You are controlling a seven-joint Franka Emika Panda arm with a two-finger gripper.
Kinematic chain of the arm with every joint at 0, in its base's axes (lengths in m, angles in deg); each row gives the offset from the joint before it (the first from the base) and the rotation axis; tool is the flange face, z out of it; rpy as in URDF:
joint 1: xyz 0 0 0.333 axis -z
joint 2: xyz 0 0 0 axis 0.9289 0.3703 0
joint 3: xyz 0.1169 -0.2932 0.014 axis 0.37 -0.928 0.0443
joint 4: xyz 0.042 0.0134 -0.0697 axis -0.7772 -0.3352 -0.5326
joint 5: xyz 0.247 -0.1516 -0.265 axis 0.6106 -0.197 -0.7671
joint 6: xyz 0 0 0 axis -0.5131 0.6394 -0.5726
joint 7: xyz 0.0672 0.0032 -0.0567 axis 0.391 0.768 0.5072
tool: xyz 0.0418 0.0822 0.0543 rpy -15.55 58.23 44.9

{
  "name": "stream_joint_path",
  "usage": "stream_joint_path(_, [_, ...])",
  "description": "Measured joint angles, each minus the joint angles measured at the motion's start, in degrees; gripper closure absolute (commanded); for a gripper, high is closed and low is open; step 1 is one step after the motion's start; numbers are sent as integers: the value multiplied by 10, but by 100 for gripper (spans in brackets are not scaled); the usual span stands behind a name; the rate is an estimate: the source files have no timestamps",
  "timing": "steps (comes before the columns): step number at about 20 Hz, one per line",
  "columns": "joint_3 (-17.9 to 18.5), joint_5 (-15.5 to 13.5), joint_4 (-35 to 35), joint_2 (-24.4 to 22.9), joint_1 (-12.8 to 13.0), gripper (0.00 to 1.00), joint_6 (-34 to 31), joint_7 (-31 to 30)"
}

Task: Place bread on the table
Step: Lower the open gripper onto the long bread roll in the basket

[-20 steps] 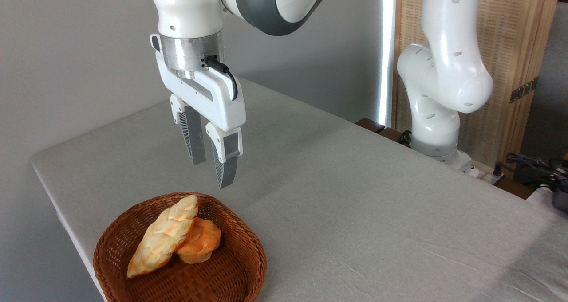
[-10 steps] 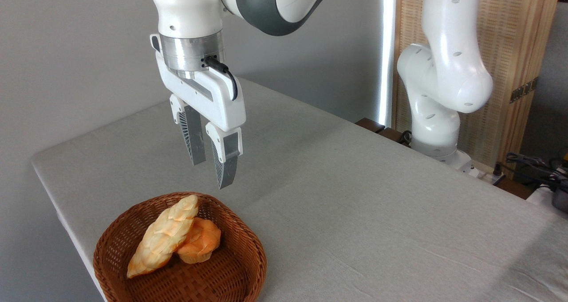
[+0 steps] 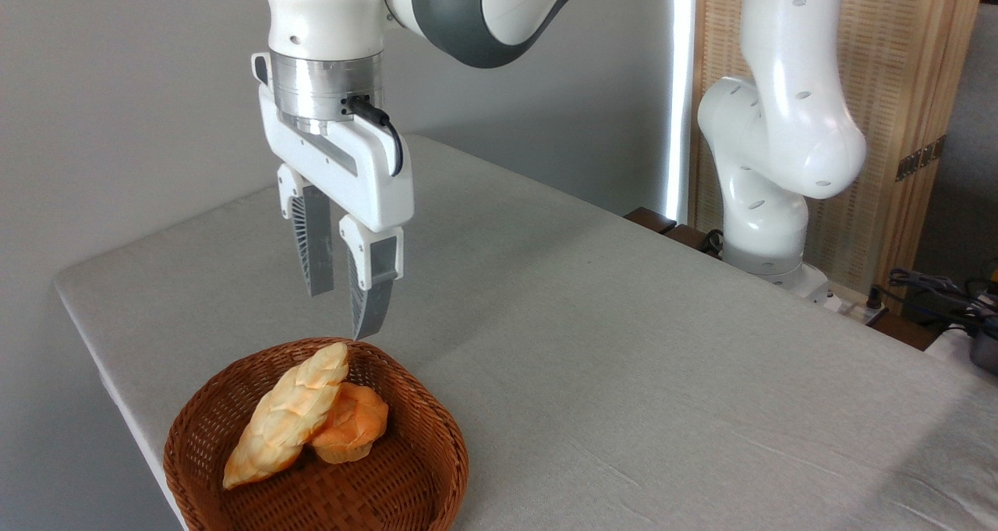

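The bread [image 3: 284,416], a long pale-yellow braided loaf with browned ridges, lies slanted in a brown wicker basket [image 3: 413,469] at the table's near left corner. Its upper tip leans on the basket's back rim, and its right side rests against a small round orange bun [image 3: 355,431]. My gripper [image 3: 341,314] hangs open, fingers pointing down, just above the basket's back rim and a little right of the loaf's upper tip. Nothing is between the fingers. The light grey table [image 3: 624,344] stretches right and back from the basket.
The arm's white base [image 3: 768,203] stands at the table's far right edge, before a wooden slatted screen [image 3: 897,86]. Cables and dark gear [image 3: 951,297] lie off the table at the right. A grey wall runs behind the table's left side.
The gripper has shifted slightly left, still open. The loaf, bun and basket have not moved.
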Motion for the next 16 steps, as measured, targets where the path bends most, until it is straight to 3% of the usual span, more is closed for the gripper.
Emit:
stream_joint_path(10, [-2, 0, 0, 76, 5, 0, 96, 0])
stream_joint_path(16, [-2, 1, 0, 104, 7, 0, 114, 25])
